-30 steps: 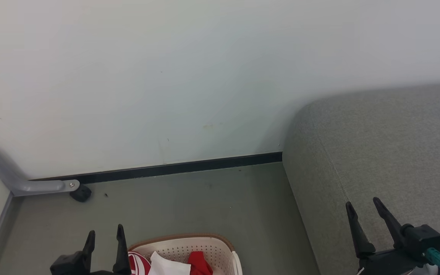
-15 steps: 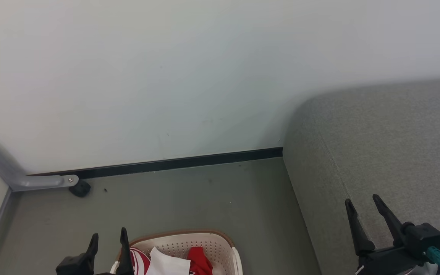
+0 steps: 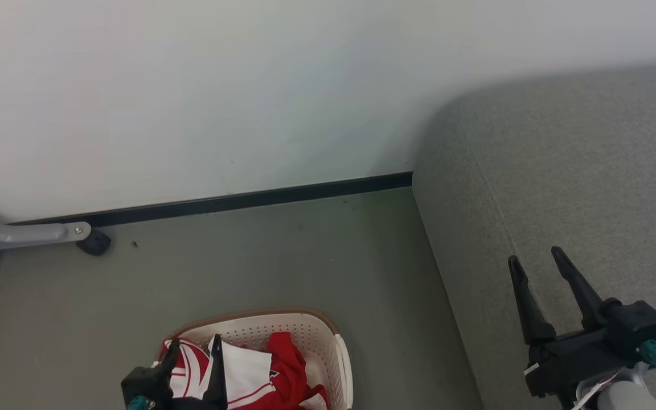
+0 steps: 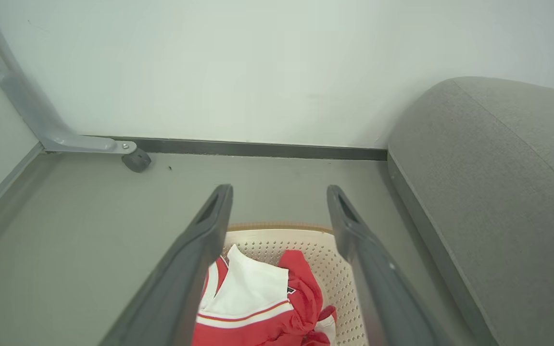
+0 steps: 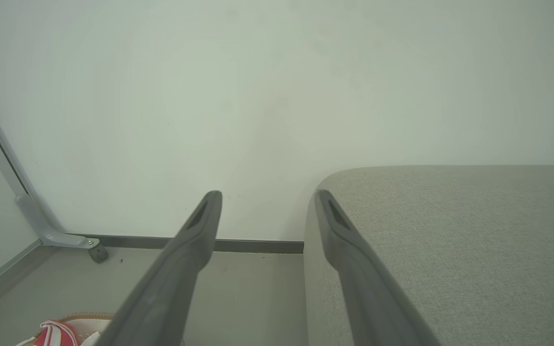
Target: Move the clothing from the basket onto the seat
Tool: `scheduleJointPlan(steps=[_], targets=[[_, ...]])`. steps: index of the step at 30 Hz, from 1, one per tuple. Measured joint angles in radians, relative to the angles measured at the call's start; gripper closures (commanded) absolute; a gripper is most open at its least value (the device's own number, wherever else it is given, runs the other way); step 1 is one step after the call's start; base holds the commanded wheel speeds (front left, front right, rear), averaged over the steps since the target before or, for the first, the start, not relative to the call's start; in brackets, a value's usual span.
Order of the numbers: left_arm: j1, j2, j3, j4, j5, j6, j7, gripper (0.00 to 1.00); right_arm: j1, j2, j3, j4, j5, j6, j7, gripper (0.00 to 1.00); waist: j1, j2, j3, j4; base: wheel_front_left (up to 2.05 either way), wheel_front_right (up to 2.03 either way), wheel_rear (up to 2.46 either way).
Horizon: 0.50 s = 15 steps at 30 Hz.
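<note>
**Grippers spread wide, jerseys in the basket**

A pale wall (image 3: 248, 85) rises ahead of both grippers, with a black skirting board (image 3: 237, 200) along its base. The large grey fabric sofa (image 3: 578, 171) stretches ahead and to the right of the right gripper (image 3: 534, 256). We see that gripper poised over the sofa's rounded, seamed left edge, its two dark fingers standing well apart with nothing between them.

Grey floor (image 3: 277, 256) fills the ground between the two grippers and runs on to the wall. On it stands the cream perforated basket (image 3: 312, 335) with its brown rim, directly below the left gripper (image 3: 195, 344) and near the sofa's side without touching it. The red-and-white sports clothing (image 3: 285, 364) lies heaped inside the basket, under the left gripper's fingers. Those fingers are likewise splayed and hold nothing, though we cannot tell whether their tips brush the cloth.

Far ahead and to the left of the left gripper, a grey metal frame leg (image 3: 37, 232) ends in a small dark foot (image 3: 94, 244) beside the skirting board.
</note>
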Motion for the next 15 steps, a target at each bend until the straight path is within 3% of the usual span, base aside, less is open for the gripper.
scheduleJointPlan(steps=[15], targets=[[-0.194,-0.011,-0.082,0.162,0.034,-0.016,0.054,0.00,-0.122,0.017,-0.019,-0.126,0.000,0.001,0.000,0.00,0.0002,0.0001,0.201,-0.067,0.00,0.00,0.00]])
